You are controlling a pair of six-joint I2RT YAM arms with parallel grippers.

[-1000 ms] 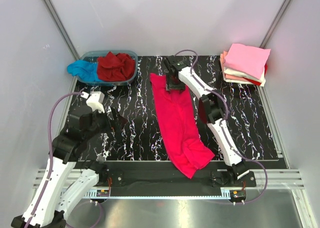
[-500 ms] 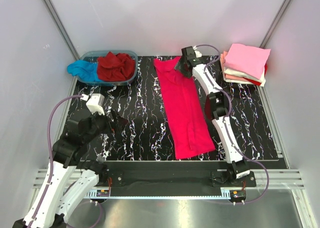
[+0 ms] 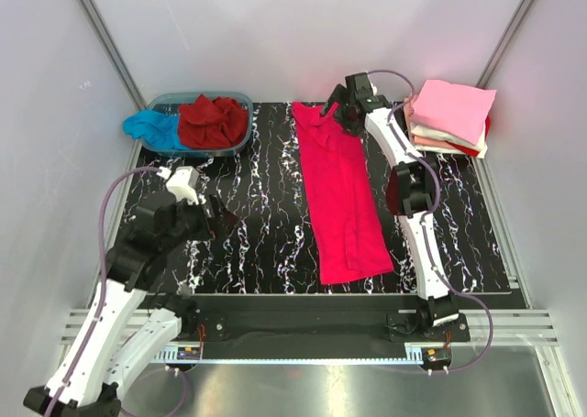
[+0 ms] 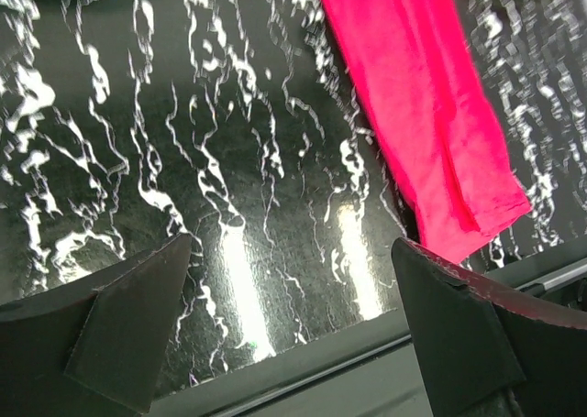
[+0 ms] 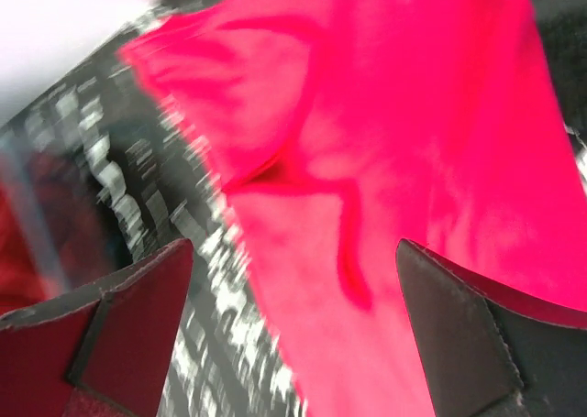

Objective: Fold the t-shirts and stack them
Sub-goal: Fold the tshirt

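Observation:
The bright pinkish-red t-shirt (image 3: 341, 192) lies folded into a long narrow strip down the middle of the table, from the back edge almost to the front. It also shows in the left wrist view (image 4: 422, 96) and the right wrist view (image 5: 413, 160). My right gripper (image 3: 339, 107) hovers over the strip's far end, jaws wide open (image 5: 293, 245), holding nothing. My left gripper (image 3: 220, 221) is open and empty (image 4: 292, 243) above bare table, left of the strip's near end.
A clear blue-tinted tub (image 3: 174, 99) at the back left holds a crumpled dark red shirt (image 3: 213, 121); a turquoise shirt (image 3: 151, 128) hangs over its left side. A stack of folded shirts, pale pink on top (image 3: 451, 113), sits at the back right corner.
My right gripper moved back and to the right with the shirt's far end, drawing the strip out straight and flat. My left arm shifted slightly.

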